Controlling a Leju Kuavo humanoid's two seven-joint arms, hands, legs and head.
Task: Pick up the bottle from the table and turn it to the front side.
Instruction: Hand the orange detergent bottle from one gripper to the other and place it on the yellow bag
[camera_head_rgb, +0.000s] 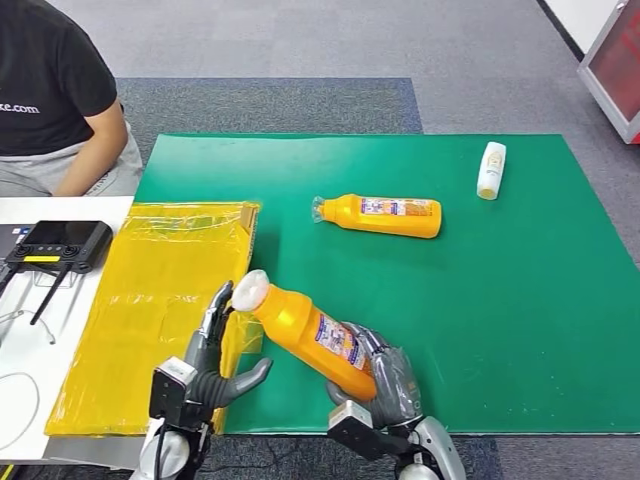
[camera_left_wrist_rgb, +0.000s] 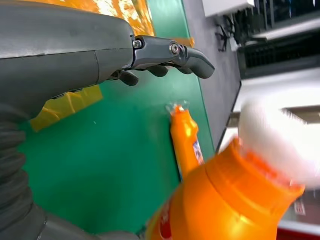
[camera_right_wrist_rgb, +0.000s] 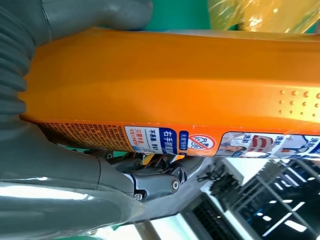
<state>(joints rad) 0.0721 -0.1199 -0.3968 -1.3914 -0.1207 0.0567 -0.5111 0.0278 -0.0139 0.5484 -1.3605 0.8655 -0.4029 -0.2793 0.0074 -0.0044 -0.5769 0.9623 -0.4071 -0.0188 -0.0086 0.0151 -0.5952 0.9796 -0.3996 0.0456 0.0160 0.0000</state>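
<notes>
My right hand (camera_head_rgb: 385, 380) grips an orange bottle (camera_head_rgb: 309, 335) by its lower body and holds it tilted above the green mat (camera_head_rgb: 528, 320), its white cap (camera_head_rgb: 250, 290) pointing up and to the left. In the right wrist view the bottle (camera_right_wrist_rgb: 170, 80) lies against the palm with its label edge facing the fingers (camera_right_wrist_rgb: 158, 175). My left hand (camera_head_rgb: 215, 370) stands open just beside the cap, fingers spread, touching nothing. The left wrist view has the cap (camera_left_wrist_rgb: 279, 145) close to the open fingers (camera_left_wrist_rgb: 170, 55).
A second orange bottle (camera_head_rgb: 381, 215) lies on its side mid-mat, and a small white bottle (camera_head_rgb: 491, 170) lies at the far right. A flat box wrapped in yellow tape covers the left side. A black controller (camera_head_rgb: 56, 245) sits on the white table; a person (camera_head_rgb: 53, 100) sits behind it.
</notes>
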